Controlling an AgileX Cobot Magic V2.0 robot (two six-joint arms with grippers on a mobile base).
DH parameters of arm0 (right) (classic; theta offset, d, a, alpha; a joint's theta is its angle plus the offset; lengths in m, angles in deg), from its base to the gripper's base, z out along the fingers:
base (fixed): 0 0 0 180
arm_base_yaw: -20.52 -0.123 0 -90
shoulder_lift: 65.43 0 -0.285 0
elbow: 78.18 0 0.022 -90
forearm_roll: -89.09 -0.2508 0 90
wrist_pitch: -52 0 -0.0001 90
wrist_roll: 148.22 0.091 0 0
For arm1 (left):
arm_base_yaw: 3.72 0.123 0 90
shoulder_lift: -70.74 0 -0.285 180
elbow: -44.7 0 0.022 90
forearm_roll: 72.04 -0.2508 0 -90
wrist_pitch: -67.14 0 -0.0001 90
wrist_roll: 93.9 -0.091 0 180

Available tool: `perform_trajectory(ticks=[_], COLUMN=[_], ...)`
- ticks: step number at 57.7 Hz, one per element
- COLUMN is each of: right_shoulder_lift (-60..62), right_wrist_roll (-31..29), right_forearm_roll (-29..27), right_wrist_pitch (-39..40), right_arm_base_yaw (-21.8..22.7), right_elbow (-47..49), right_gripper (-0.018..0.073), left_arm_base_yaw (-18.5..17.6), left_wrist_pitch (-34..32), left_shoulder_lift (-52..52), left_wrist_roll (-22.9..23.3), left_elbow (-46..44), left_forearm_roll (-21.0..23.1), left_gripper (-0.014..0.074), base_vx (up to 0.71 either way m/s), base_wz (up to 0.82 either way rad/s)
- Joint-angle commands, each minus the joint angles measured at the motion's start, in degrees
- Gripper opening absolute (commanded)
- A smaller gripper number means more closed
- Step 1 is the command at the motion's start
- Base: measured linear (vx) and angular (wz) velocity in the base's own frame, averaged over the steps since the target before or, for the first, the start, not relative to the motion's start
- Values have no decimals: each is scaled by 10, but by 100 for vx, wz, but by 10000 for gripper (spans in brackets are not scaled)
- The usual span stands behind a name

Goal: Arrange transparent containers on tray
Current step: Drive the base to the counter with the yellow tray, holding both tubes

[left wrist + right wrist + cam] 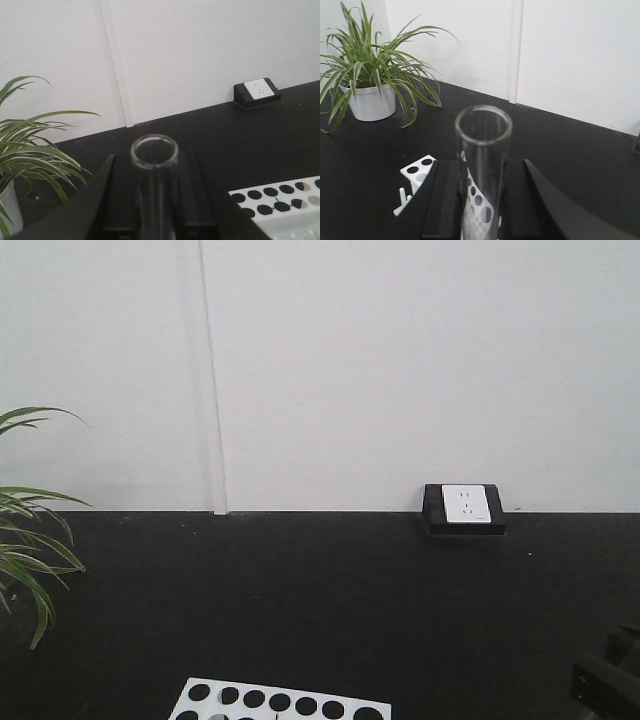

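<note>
Your left gripper (pixel 152 160) is clamping an upright test tube (pixel 154 195) near the white rack (pixel 280 200); your right gripper (pixel 481 165) is gripping a second tube (pixel 481 135) by it.

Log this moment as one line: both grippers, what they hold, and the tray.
left gripper: shut on first test tube | right gripper: shut on second test tube | white rack: in view | tray: the white rack

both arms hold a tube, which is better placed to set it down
Right, tentatively: the left gripper holds the left tube over bare table, rack aside; the right gripper holds the right tube close by the rack; the rack is the tray.
</note>
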Motion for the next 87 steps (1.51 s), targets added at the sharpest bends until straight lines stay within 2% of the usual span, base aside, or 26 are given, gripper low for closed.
perform_trajectory(ticks=[1, 37, 87], right_shoulder_lift=[-1, -1, -1], right_wrist_roll=[-5, -5, -5], right_forearm_roll=[-2, -2, -2], right_wrist_pitch=[51, 51, 47], right_arm_base_yaw=[3, 3, 3], right_elbow=[18, 18, 18], right_gripper=[64, 64, 64], left_arm_base_yaw=[-3, -3, -3], left_wrist_pitch=[-42, -42, -42], left_shoulder_lift=[-3, -3, -3], left_wrist_roll=[3, 3, 3], left_elbow=[-15, -15, -15], left_forearm_roll=[-5, -5, -5], left_gripper=[75, 75, 75], base_vx=[-8, -20, -36], base_wz=[8, 16, 20])
